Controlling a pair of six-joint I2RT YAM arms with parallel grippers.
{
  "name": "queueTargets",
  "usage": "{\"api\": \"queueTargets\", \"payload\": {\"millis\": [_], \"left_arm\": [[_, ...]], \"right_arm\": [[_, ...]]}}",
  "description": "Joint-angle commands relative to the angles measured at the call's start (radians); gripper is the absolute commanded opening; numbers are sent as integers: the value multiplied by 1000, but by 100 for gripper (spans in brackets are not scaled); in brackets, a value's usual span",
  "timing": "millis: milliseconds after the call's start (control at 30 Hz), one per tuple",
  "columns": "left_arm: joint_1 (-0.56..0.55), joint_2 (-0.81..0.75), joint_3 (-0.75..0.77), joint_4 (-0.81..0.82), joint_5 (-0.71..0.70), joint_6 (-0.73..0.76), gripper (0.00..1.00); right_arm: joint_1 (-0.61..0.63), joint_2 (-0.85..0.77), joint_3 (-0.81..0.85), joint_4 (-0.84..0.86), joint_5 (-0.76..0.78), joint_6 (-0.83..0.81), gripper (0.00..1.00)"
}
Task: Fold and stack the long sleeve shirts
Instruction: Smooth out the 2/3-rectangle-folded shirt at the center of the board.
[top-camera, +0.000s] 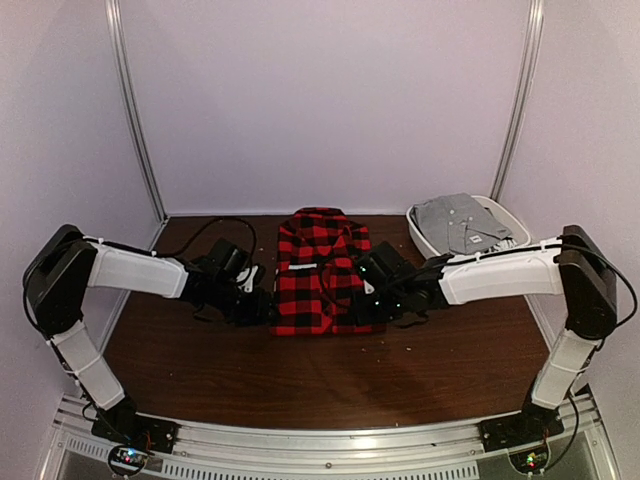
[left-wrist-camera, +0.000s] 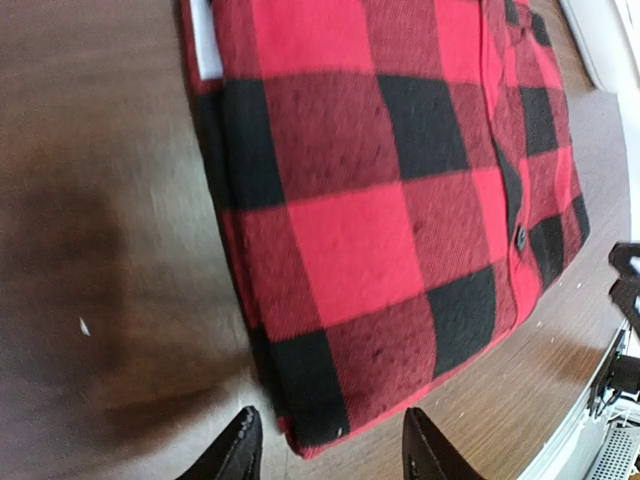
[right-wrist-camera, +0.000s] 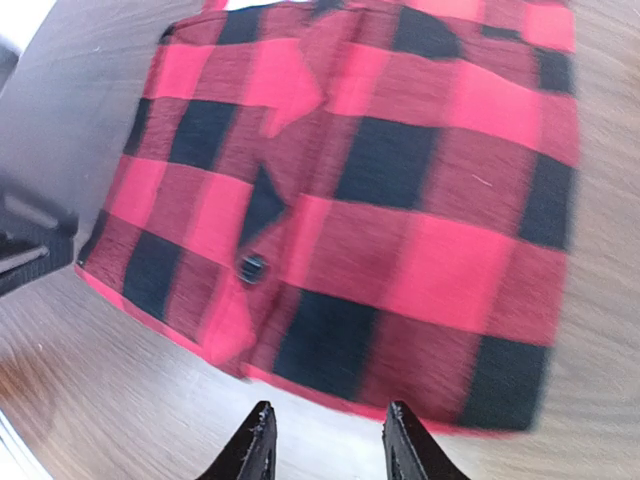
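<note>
The left end effector (left-wrist-camera: 330, 452) is held low over the brown surface (top-camera: 300, 385) at the 8 o'clock corner of the shirt (top-camera: 320, 270). Its two fingers are seen spread apart, with the near corner of the cloth lying just ahead of the gap between them; nothing is pinched.

The red-and-black checked shirt is laid folded at the middle of the surface, collar toward 12 o'clock, as a narrow upright rectangle. A black button (left-wrist-camera: 520, 237) is seen along the front placket. A small white patch is shown at the far left edge of the fold in the left wrist view.

The right end effector (right-wrist-camera: 328, 445) is placed at the shirt's 4 o'clock corner, fingers likewise spread and empty, with the hem just beyond the tips.

A white bin (top-camera: 416, 228) is set at 2 o'clock from the shirt, close beside it, and a grey garment (top-camera: 462, 222) is held inside.
</note>
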Motion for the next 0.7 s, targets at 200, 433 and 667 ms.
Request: {"api": "queueTargets", "payload": {"millis": [200, 433, 667], "left_arm": [[-28, -101, -123, 76, 2, -94, 49], [-37, -88, -175, 160, 33, -141, 48], [-42, -68, -201, 237, 28, -186, 45]], "right_arm": [[-95, -171, -301, 152, -73, 69, 37], [-134, -212, -389, 276, -149, 101, 37], [-190, -205, -474, 423, -218, 161, 36]]}}
